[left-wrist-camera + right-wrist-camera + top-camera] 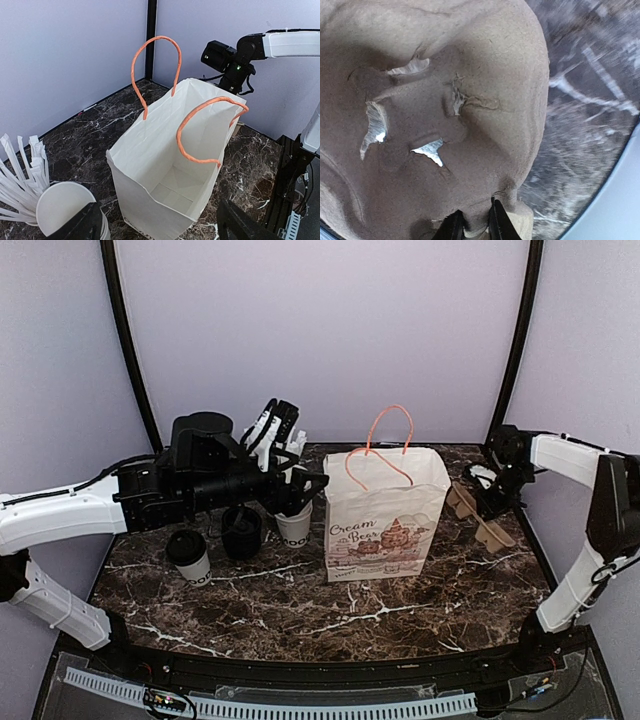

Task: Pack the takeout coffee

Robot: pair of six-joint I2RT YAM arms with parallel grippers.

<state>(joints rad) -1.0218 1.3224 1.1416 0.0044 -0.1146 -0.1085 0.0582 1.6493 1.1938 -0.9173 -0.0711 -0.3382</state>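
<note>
We have the takeout coffee (188, 555) unpacked on the bench (300, 610), bag (385, 510) empty; left fingers (80, 227) released, right fingers (451, 227) pinching a pulp carrier (445, 100).

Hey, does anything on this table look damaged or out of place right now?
Yes: the brown pulp cup carrier, pinched at its edge by the right end effector, shows several ragged tears right through its surface. The paper bag stands upright, and the lidded takeout coffee is upright with no spill visible.

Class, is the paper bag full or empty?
Empty: the left wrist view looks into the paper bag and shows only its bare bottom.
</note>
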